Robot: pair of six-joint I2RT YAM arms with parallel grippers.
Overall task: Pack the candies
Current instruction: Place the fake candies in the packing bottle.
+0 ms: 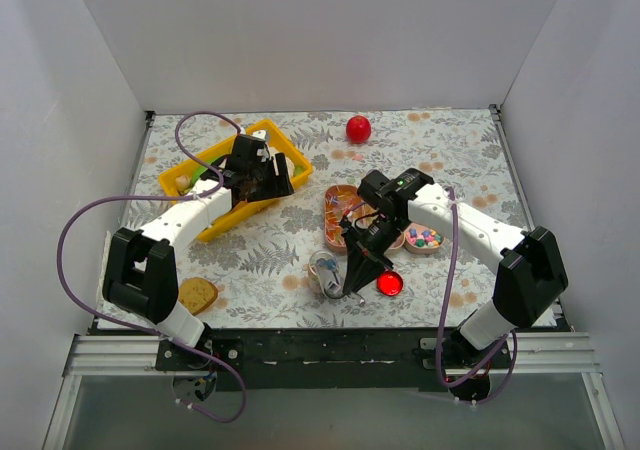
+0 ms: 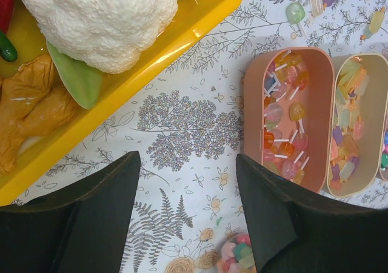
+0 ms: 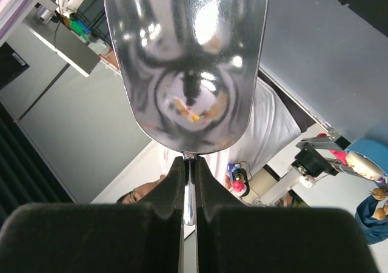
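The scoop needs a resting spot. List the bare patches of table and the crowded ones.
Bare: the back right, between the red ball and the right wall; the front left, between the toast and the jar; a narrower strip between the yellow tray and the candy boxes. Crowded: the middle front, where boxes, jar, red lid and right claw cluster.

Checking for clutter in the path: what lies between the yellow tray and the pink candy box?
Only bare leaf-printed cloth lies between the yellow tray and the pink box, as the left wrist view shows.
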